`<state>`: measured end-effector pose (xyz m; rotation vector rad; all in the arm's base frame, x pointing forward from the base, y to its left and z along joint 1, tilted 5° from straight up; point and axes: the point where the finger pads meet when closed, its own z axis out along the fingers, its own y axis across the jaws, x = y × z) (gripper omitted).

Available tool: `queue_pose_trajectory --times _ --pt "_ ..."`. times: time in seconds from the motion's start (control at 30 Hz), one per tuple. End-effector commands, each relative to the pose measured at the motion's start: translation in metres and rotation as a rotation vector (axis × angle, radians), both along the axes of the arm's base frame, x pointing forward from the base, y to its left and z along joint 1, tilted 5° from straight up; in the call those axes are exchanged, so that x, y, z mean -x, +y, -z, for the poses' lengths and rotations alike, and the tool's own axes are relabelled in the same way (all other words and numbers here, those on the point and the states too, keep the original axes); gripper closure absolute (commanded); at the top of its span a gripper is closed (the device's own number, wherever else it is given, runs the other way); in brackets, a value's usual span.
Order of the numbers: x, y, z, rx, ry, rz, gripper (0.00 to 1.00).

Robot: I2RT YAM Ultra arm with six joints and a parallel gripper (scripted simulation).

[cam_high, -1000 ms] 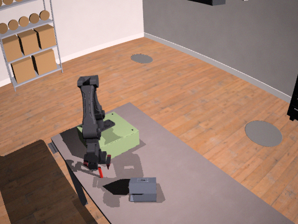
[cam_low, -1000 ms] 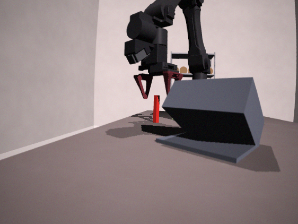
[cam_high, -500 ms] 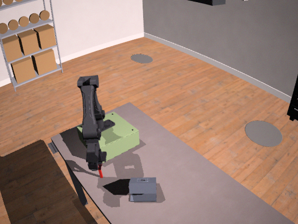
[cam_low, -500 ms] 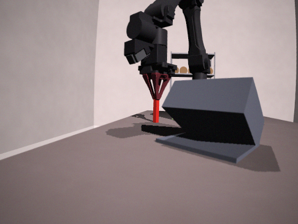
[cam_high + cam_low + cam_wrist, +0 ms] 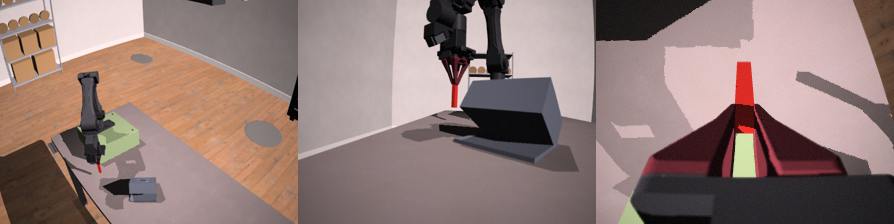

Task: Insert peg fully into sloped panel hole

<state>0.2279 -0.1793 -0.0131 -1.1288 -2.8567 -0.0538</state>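
Observation:
My gripper [image 5: 455, 83] has its dark red fingers shut on the top end of the red peg [image 5: 454, 96]. The peg hangs upright below the fingertips, a little above the table. It also shows in the top view [image 5: 99, 168] and in the wrist view [image 5: 745, 85], where it sticks out past the fingers. The grey sloped panel block [image 5: 513, 111] stands on the table to the right of the peg in the exterior view, apart from it. In the top view the block [image 5: 142, 189] lies in front of the arm, with a faint hole mark on its top face [image 5: 143, 180].
The arm stands on a green base box [image 5: 116, 136] at the table's back left. The table's shadow lies on the wooden floor to the left. A shelf with cardboard boxes [image 5: 29, 45] is far back on the floor.

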Motion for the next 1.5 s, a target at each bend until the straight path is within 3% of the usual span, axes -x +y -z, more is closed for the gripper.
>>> queue_pose_trajectory --times 0.0,0.23,0.27,0.5,1.47 --pt "-0.003 -0.004 -0.033 0.001 -0.004 0.002 1.0" --pt "-0.003 -0.004 -0.045 0.001 -0.004 0.002 1.0" --pt "-0.006 -0.004 -0.029 0.009 -0.009 -0.005 1.0" --pt "-0.024 -0.005 -0.041 0.064 -0.048 -0.082 1.0" --pt "-0.06 0.019 -0.049 0.164 -0.065 -0.376 1.0"
